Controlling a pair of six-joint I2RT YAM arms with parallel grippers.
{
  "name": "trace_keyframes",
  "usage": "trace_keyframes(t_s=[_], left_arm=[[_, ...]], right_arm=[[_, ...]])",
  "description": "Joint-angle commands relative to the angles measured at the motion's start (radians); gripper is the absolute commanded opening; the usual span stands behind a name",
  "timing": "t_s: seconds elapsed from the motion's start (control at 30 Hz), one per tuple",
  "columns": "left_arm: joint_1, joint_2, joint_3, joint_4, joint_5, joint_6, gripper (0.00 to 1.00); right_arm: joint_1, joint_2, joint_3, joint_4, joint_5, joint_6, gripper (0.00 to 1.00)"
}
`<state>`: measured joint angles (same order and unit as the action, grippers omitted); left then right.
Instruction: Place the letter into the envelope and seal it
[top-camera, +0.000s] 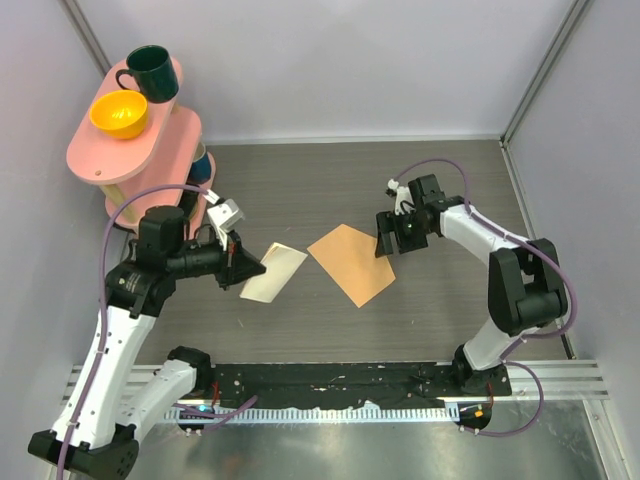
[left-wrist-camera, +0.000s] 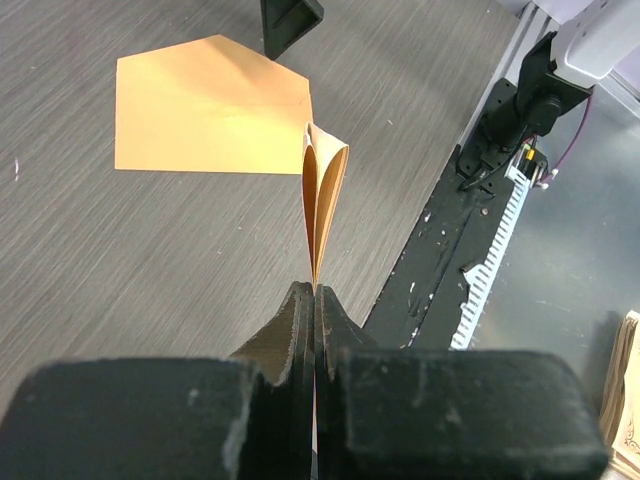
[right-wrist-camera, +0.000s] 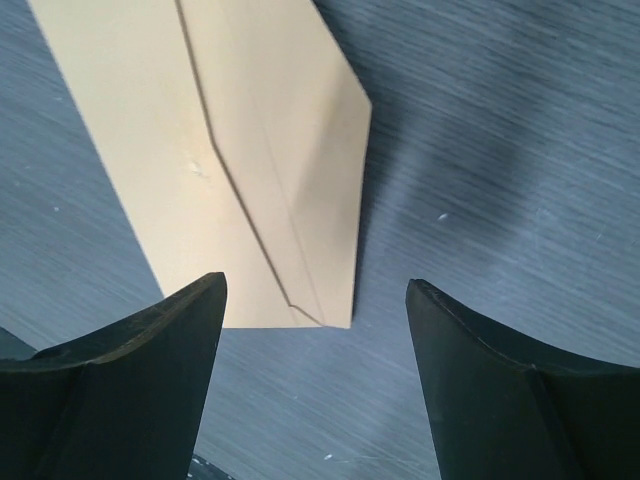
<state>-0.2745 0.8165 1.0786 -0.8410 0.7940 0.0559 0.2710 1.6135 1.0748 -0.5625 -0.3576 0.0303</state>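
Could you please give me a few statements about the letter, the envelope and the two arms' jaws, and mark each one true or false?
1. The left jaws are shut on the letter. True.
2. The letter is already inside the envelope. False: it is held outside the envelope, to its left in the top view.
3. The right jaws are open and hold nothing. True.
4. The yellow bowl sits on the table beside the envelope. False: it is on the pink shelf, next to the dark green mug.
5. The envelope lies flat on the table. True.
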Motion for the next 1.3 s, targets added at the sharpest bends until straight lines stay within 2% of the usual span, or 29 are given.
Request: trace_keyframes(t_s=[0.0, 0.2, 0.27, 0.47, 0.67, 0.7, 0.77, 0.8, 0.87, 0.93, 1.03, 1.07, 1.1, 1.23, 1.27], left_arm=[[0.001, -0.013, -0.011, 0.042, 0.004, -0.022, 0.0], [0.003, -0.033, -0.034, 0.08, 0.025, -0.027, 0.0], [0.003, -0.039, -0.04, 0.092, 0.037, -0.033, 0.0], [0.001, -0.039, -0.059, 0.124, 0.054, -0.045, 0.0], [0.003, -0.031, -0.071, 0.145, 0.065, -0.051, 0.0], [0.003, -0.031, -0.072, 0.143, 0.063, -0.05, 0.0], [0.001, -0.034, -0.08, 0.138, 0.06, -0.039, 0.0], [0.001, -0.037, -0.082, 0.134, 0.062, -0.028, 0.0], [0.001, -0.04, -0.083, 0.103, 0.06, 0.027, 0.0], [-0.005, -0.039, -0.08, 0.032, 0.042, 0.134, 0.0], [-0.018, -0.028, -0.063, -0.09, 0.034, 0.281, 0.0], [-0.025, -0.019, -0.049, -0.127, 0.033, 0.406, 0.0], [-0.038, -0.013, -0.04, -0.162, 0.027, 0.462, 0.0], [-0.098, 0.053, 0.026, -0.297, -0.056, 0.657, 0.0], [-0.148, 0.068, 0.038, -0.317, -0.117, 0.721, 0.0]], right_arm=[[-0.024, 0.058, 0.063, 0.006, -0.033, -0.092, 0.78], [-0.056, 0.172, 0.109, -0.004, -0.158, -0.109, 0.72], [-0.058, 0.198, 0.119, 0.0, -0.187, -0.11, 0.67], [-0.058, 0.327, 0.154, 0.032, -0.28, -0.061, 0.61], [-0.043, 0.463, 0.221, 0.055, -0.394, -0.006, 0.49], [-0.041, 0.474, 0.226, 0.061, -0.399, -0.006, 0.46], [-0.033, 0.493, 0.241, 0.056, -0.415, 0.002, 0.26], [-0.033, 0.493, 0.252, 0.046, -0.434, -0.004, 0.11], [-0.02, 0.468, 0.28, 0.01, -0.44, -0.051, 0.01], [-0.009, 0.435, 0.301, -0.019, -0.463, -0.095, 0.01], [0.037, 0.395, 0.381, -0.178, -0.532, -0.223, 0.01], [0.059, 0.384, 0.416, -0.265, -0.537, -0.268, 0.01], [0.095, 0.355, 0.422, -0.292, -0.538, -0.324, 0.01], [0.192, 0.281, 0.416, -0.358, -0.518, -0.371, 0.01], [0.206, 0.272, 0.407, -0.362, -0.526, -0.359, 0.01]])
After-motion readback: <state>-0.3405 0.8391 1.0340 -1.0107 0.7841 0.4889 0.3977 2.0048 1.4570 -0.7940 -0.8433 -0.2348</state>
